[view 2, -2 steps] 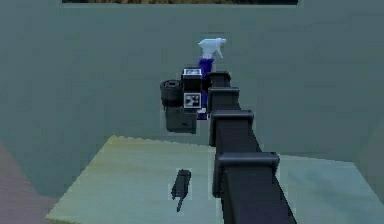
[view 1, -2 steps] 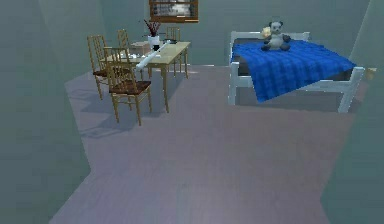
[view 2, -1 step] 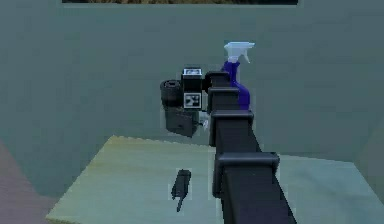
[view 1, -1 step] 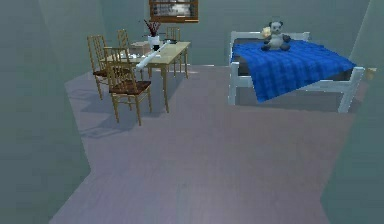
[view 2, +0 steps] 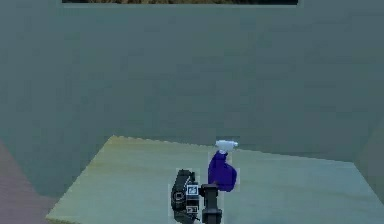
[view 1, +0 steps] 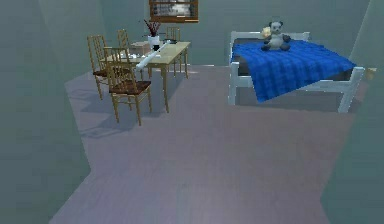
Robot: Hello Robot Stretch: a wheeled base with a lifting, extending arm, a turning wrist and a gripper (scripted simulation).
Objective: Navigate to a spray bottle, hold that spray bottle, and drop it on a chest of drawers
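Nearest in the forward view: bare mauve floor (view 1: 200, 160), wide and unobstructed. Farther off toward the left, a pale dining table (view 1: 165, 58) with wooden chairs (view 1: 128, 85) drawn up along its near side and a potted plant (view 1: 153, 32) at its far end. Toward the right, a white-framed bed (view 1: 295, 70) under a blue blanket, with a soft toy (view 1: 274, 38) near its head end. On the back wall above the table's far end, a framed picture (view 1: 172, 10).

Nearest in the arm side view: dark arm (view 2: 211, 208) rising from the bottom edge, gripper (view 2: 183, 190) at its far end above a pale wooden top (view 2: 120, 175). Just right of the gripper and slightly farther out, the spray bottle (view 2: 222, 172), blue body under a white head. Stands upright, long axis vertical, well in from the top's left edge and short of its back edge. Appears to sit on the top rather than hang free, so cannot tell whether held, nor whether touched. Cannot tell either whether the fingers are released or clenched. Judged from this: calls for a grip across the upright body below the head, reached by a slight shift toward the picture's right. Beyond the back edge, only plain wall (view 2: 190, 80) to limit reach.
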